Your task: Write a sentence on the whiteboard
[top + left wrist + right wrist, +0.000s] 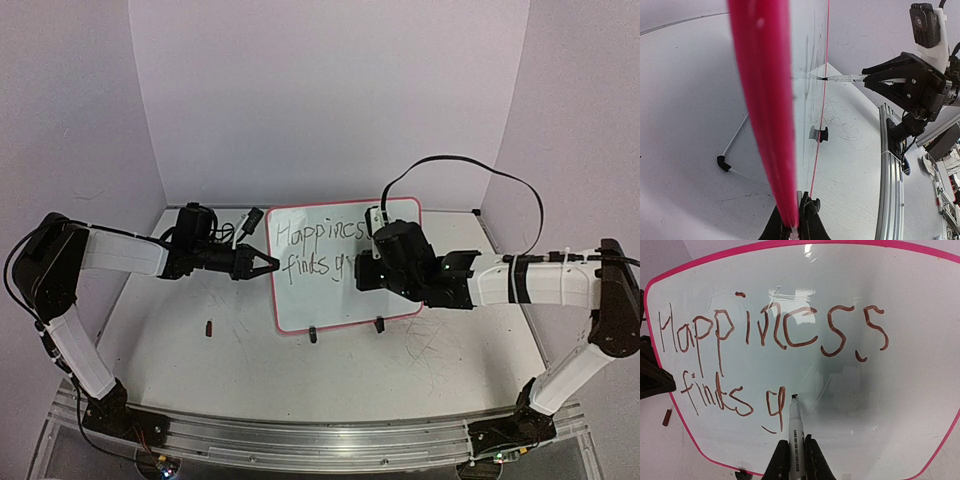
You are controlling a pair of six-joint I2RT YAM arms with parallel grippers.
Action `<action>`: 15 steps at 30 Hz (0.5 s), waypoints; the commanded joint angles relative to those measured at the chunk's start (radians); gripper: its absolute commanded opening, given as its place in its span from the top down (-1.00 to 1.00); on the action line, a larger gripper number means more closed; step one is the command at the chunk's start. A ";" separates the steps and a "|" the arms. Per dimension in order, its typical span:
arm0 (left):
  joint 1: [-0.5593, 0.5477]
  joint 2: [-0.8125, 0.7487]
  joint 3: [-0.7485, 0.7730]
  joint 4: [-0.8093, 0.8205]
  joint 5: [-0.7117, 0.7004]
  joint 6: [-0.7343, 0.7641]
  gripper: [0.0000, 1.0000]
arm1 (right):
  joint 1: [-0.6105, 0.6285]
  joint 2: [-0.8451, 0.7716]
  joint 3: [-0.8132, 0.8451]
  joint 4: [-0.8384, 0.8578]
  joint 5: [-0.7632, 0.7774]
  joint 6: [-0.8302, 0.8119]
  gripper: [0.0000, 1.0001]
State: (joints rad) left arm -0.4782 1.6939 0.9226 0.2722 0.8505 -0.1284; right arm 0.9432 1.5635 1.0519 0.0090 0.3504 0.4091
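Both jaws grip: left the whiteboard (345, 295), right a marker (794, 427) (tip at the sentence (763, 333)).

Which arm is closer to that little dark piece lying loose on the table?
Left. The left gripper clamps the whiteboard at its left edge, not far from the dark piece; the right gripper holds a marker against the board's middle, farther away.

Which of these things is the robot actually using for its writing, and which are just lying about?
In use: glossy white pink-framed whiteboard; brown handwritten sentence; pale marker pen in right gripper; left gripper clamping the frame.
Lying about: small dark reddish piece on scuffed tabletop.
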 commanded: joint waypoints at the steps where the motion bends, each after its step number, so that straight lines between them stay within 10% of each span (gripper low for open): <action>1: -0.010 0.032 0.012 -0.068 -0.136 0.064 1.00 | -0.003 0.010 0.023 0.029 0.005 -0.003 1.00; 15: -0.010 0.036 0.015 -0.071 -0.136 0.065 1.00 | 0.000 -0.017 -0.027 0.006 -0.011 0.017 1.00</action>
State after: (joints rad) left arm -0.4782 1.6939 0.9230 0.2702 0.8493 -0.1276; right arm 0.9432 1.5634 1.0428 0.0091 0.3365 0.4145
